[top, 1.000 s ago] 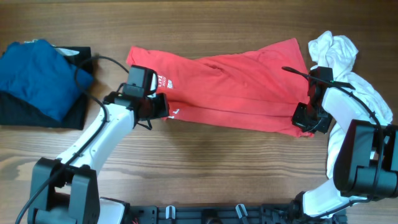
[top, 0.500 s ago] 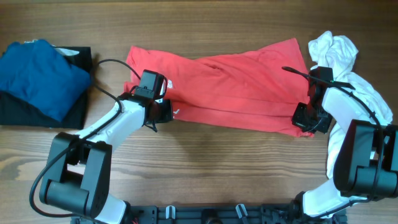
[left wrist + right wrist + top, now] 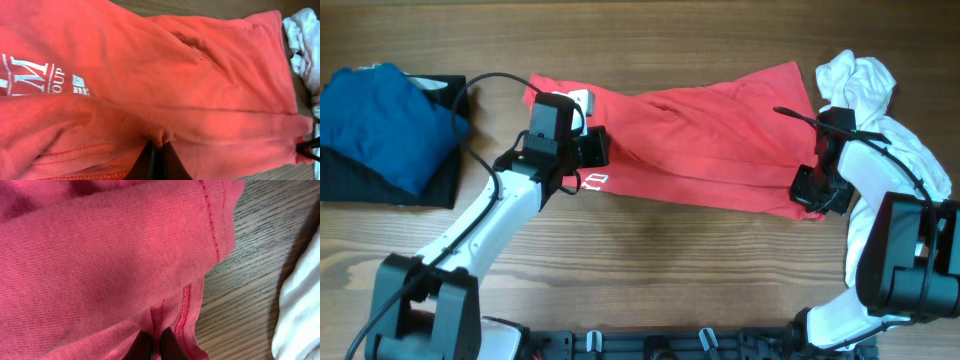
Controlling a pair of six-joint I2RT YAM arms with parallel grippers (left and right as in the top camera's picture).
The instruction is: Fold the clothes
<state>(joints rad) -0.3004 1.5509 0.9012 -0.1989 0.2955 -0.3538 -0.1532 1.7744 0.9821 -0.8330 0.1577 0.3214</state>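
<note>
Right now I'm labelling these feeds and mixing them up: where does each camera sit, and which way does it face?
Overhead: above the table, facing straight down; left arm and right arm reach the red T-shirt.
Left wrist: on the left arm, looking along the shirt toward the white garment; left gripper pinches a fold.
Right wrist: close over the shirt's hem; right gripper pinches it.
Shared: all three show the red T-shirt and white garment.

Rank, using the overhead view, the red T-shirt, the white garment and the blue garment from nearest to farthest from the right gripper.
1. red T-shirt: nearest, its right corner is pinched in the right gripper.
2. white garment: next, heaped close by on the right side.
3. blue garment: farthest, on the far left side.
</note>
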